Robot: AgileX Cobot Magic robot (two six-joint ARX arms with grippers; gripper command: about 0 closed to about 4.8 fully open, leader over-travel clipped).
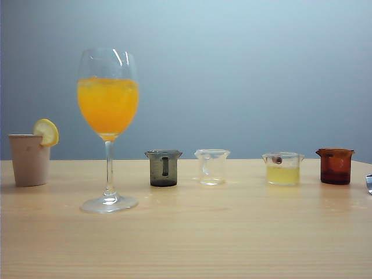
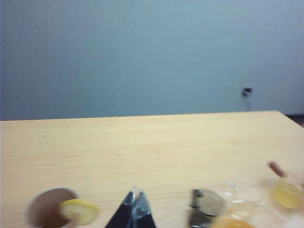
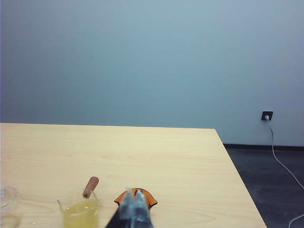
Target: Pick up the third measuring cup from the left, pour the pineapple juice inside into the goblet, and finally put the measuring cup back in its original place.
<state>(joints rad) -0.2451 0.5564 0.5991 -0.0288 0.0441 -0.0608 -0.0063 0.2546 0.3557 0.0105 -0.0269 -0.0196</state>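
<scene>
Above the amber cup (image 3: pixel 135 198), shut empty right gripper (image 3: pixel 133 203) risks grabbing it instead of third measuring cup (image 3: pixel 80 209); left gripper (image 2: pixel 135 202) also shut.

Third measuring cup (image 1: pixel 283 169) upright, pineapple juice (image 1: pixel 283 175) seemingly half-full

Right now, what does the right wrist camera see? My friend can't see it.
The right gripper, its jaws shut, hangs above a wooden table near the amber-brown cup. Beside that stands the third measuring cup, holding pineapple juice. Behind is a blue-grey wall.
</scene>
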